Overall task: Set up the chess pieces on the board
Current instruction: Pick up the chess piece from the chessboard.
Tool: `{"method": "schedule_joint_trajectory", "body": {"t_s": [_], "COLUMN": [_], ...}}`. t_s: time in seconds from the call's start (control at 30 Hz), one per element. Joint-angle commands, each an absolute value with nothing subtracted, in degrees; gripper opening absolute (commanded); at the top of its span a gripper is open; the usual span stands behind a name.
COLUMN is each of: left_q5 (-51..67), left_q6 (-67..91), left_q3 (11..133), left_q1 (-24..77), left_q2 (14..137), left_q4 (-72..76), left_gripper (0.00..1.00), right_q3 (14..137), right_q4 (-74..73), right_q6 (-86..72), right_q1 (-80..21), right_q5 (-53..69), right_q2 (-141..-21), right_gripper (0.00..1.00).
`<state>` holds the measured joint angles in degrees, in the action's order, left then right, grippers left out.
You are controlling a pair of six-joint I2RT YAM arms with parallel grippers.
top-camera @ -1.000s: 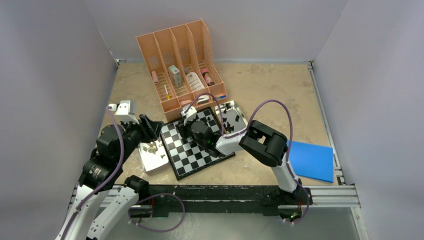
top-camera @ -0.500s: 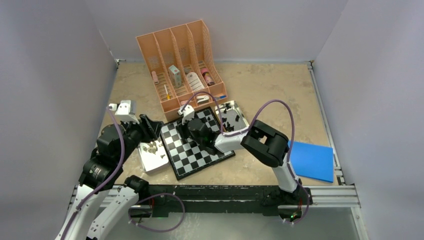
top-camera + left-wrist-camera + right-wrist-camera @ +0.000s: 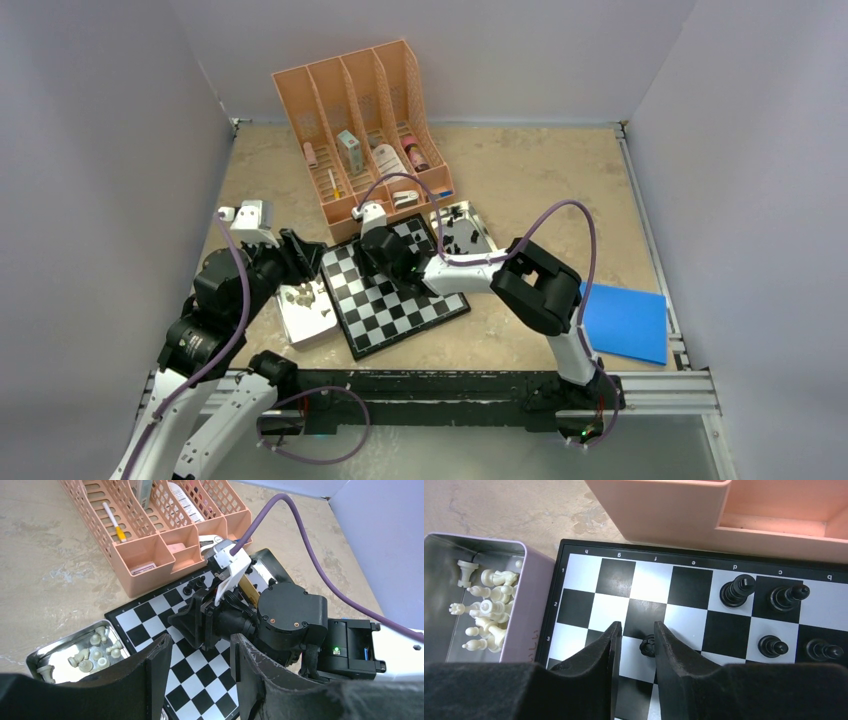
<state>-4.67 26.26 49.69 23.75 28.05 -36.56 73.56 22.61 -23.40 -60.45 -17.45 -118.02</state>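
Note:
The board (image 3: pixel 400 305) lies mid-table, and also shows in the left wrist view (image 3: pixel 150 611) and the right wrist view (image 3: pixel 689 587). My right gripper (image 3: pixel 636 627) is low over the board's far left part (image 3: pixel 372 268). It is open, with a small black piece (image 3: pixel 647 645) standing between the fingers, close against the right one. Several black pieces (image 3: pixel 736 590) stand on squares to its right. Pale pieces (image 3: pixel 486 605) lie in the left tray (image 3: pixel 298 296). My left gripper (image 3: pixel 202 645) is open and empty, hovering by the board's left edge (image 3: pixel 305 252).
A metal tray (image 3: pixel 312 327) with the pale pieces lies left of the board. A second tray (image 3: pixel 480 222) with black pieces (image 3: pixel 462 236) lies at its far right. A peach desk organizer (image 3: pixel 360 130) stands just behind the board. A blue sheet (image 3: pixel 625 320) lies at the right.
My right gripper has turned a little and come down slightly, staying over the board's far left part. The left arm has not moved.

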Motion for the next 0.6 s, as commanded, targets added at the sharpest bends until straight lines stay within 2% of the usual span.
{"method": "schedule_joint_trajectory", "body": {"t_s": [0.0, 0.2, 0.43, 0.57], "left_q5": [-5.2, -5.2, -5.4, -5.5], "left_q6": [25.0, 25.0, 25.1, 25.2], "left_q3": [49.6, 49.6, 49.6, 49.6], "left_q1": [23.6, 23.6, 23.6, 23.6], "left_q2": [27.7, 28.1, 28.1, 27.9], "left_q4": [-34.7, -34.6, -34.7, -34.8], "left_gripper": [0.46, 0.47, 0.47, 0.47], "right_q3": [76.0, 77.1, 78.0, 78.5], "right_q4": [17.8, 15.9, 15.0, 15.5], "right_q6": [-24.8, -24.3, -23.4, -22.6], "right_q1": [-60.8, -60.8, -60.8, -60.8], "right_q5": [-19.2, -20.7, -21.7, -21.7], "right_q2": [-115.7, -116.9, -117.5, -117.7], "right_gripper": [0.33, 0.36, 0.29, 0.30]}}
